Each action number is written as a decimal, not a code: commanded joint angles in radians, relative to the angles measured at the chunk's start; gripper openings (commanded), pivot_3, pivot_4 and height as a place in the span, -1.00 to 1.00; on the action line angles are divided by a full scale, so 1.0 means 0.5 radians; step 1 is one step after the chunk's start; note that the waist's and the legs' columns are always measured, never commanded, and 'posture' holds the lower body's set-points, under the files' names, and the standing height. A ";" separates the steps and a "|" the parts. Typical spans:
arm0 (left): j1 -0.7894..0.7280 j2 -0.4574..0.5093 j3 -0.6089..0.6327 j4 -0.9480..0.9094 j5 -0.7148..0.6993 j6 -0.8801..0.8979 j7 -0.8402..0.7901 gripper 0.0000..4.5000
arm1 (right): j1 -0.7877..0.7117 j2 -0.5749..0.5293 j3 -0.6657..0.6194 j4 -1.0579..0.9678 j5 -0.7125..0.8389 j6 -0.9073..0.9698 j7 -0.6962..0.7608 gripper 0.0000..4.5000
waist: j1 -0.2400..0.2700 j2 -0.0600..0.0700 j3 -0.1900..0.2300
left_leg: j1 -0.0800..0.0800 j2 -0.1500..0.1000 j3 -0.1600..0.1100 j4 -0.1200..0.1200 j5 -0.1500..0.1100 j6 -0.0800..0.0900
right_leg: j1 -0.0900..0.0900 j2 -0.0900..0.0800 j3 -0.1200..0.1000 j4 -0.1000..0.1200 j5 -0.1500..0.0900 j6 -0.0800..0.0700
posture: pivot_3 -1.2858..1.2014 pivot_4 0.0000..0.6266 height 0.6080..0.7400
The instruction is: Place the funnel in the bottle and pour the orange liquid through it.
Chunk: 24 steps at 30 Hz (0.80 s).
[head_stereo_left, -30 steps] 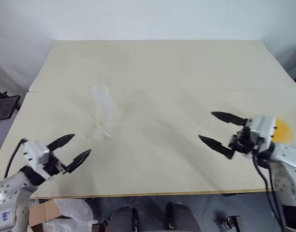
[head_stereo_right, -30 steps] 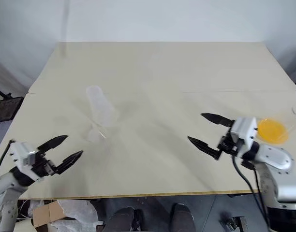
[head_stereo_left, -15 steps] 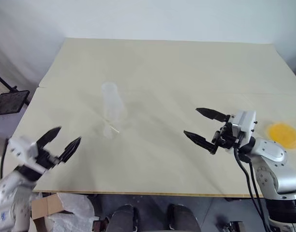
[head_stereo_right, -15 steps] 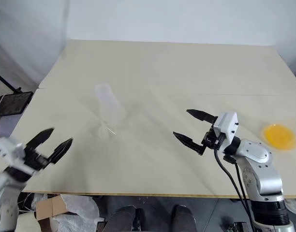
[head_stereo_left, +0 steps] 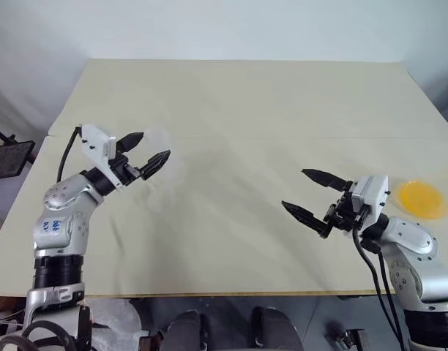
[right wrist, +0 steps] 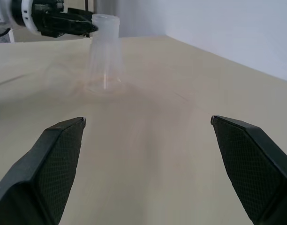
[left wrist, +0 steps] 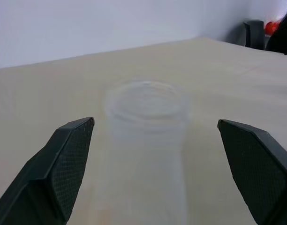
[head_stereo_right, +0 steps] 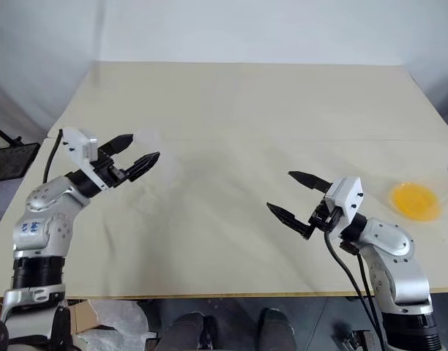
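Left gripper at the bottle's neck, jaws spread, nothing held yet.

Starting at the left edge of the table (head_stereo_left: pixel 231 95), your left gripper (head_stereo_left: pixel 151 151) stands wide open with the bottle (right wrist: pixel 104 54) straight ahead of it: in the left wrist view the neck sits between the two fingers, and I cannot tell whether it touches either. The bottle stands upright, long axis vertical, wide base on the table, so the jaws would close across the neck from the side. The funnel is too faint for me to place; it may be the clear shape just by the bottle's base. Toward the right edge, your right gripper (head_stereo_left: pixel 310 194) also hangs open and empty, well apart from the bottle. Beyond it, near the right edge, lies the orange liquid (head_stereo_left: pixel 421 197). The left arm is clearly the nearer one.
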 commanded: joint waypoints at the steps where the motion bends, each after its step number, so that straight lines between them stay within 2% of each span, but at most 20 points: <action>1: -0.132 -0.052 -0.044 0.074 0.057 -0.061 0.007 1.00 | 0.005 0.028 0.002 -0.106 -0.005 -0.045 -0.034 0.99 | 0.001 0.000 0.000 | 0.000 0.000 0.000 0.000 0.000 0.000 | 0.000 0.000 0.000 0.000 0.000 0.000 | 0.03 -0.52 1.00; 4: -0.167 -0.064 -0.064 0.121 0.103 -0.077 0.012 1.00 | 0.018 0.043 0.001 -0.124 -0.017 -0.045 -0.054 0.99 | 0.000 0.000 0.000 | -0.001 -0.001 0.000 0.000 0.000 0.000 | 0.000 0.000 0.000 0.000 0.000 0.000 | 0.03 -0.52 1.00; 7: -0.174 -0.062 -0.059 0.147 0.116 -0.092 0.006 0.74 | 0.026 0.055 -0.004 -0.132 -0.023 -0.050 -0.070 1.00 | -0.004 -0.001 0.000 | -0.001 -0.001 0.000 0.000 0.000 0.000 | 0.000 0.001 0.000 0.000 0.000 0.000 | 0.03 -0.52 1.00; 13: -0.195 -0.036 -0.044 0.164 0.130 -0.091 -0.015 0.09 | 0.046 0.083 0.006 -0.141 -0.041 -0.067 -0.094 1.00 | 0.001 -0.001 0.000 | -0.001 0.000 0.000 0.001 0.000 0.000 | 0.000 0.001 0.000 0.000 0.000 0.000 | 0.03 -0.52 1.00; 20: -0.324 -0.097 -0.056 0.096 -0.016 -0.022 -0.172 0.05 | 0.098 0.071 -0.037 -0.182 -0.050 -0.089 -0.138 1.00 | 0.010 -0.002 0.001 | -0.002 0.000 -0.002 0.002 0.000 0.000 | 0.000 0.001 0.000 0.001 0.000 0.000 | 0.03 -0.52 1.00; 24: -0.468 -0.216 -0.337 0.090 0.018 -0.113 -0.540 0.05 | 0.310 0.007 -0.241 -0.306 -0.010 -0.074 -0.178 1.00 | 0.051 -0.002 0.001 | -0.003 -0.003 -0.003 0.003 0.000 0.000 | 0.000 0.001 -0.001 0.000 0.000 0.000 | 0.03 -0.52 1.00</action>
